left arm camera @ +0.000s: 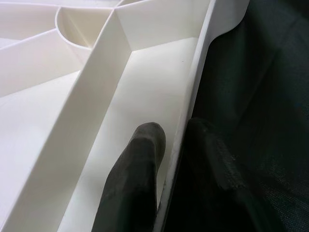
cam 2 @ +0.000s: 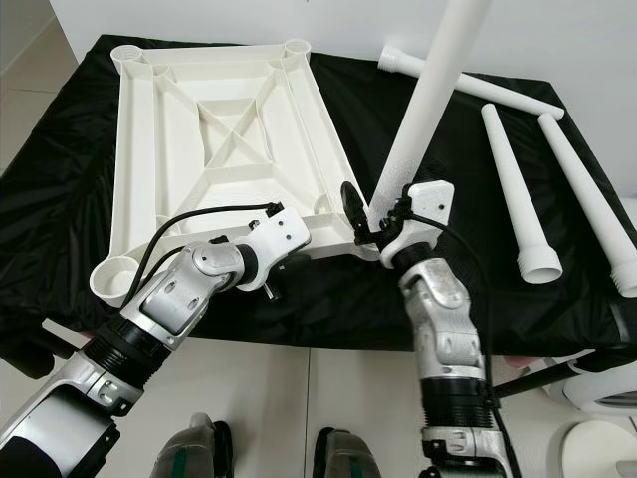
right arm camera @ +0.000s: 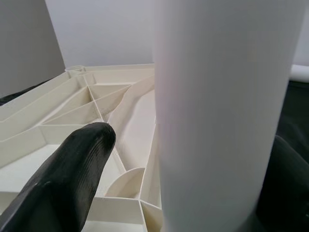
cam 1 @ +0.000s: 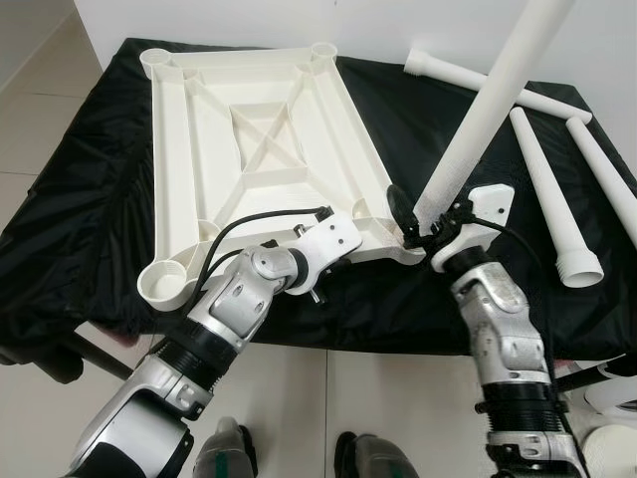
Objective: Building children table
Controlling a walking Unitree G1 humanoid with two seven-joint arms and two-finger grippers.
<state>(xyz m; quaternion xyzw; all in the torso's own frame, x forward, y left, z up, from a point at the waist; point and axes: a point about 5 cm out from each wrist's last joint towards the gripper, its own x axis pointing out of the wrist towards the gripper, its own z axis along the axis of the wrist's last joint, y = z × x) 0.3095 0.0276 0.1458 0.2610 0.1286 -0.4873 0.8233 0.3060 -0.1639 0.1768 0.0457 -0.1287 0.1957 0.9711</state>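
On the black-covered table [cam 1: 90,209] lies the white plastic tabletop [cam 1: 254,149], turned underside up so its ribs and round corner sockets face the camera; it is the landmark for all that follows. At the tabletop's near right corner a long white table leg [cam 1: 488,100] stands tilted, its lower end down at that corner's socket and its upper end leaning away to the right and out of the picture. The right end effector [cam 1: 410,224] is open around this leg just above its lower end: in the right wrist view one black finger [right arm camera: 63,179] lies on one side of the leg [right arm camera: 222,111] and the other shows dark on the far side. The left end effector [left arm camera: 169,159] pinches the tabletop's near edge, a little left of that same corner: the left wrist view shows one finger [left arm camera: 133,179] inside the rim and the other outside it against the black cloth, closed on the thin wall. To the right of the tabletop three more white legs [cam 1: 542,194] lie flat on the cloth, well apart from it. Below the tabletop's near edge, past the table, pale floor tiles [cam 1: 289,398] show.
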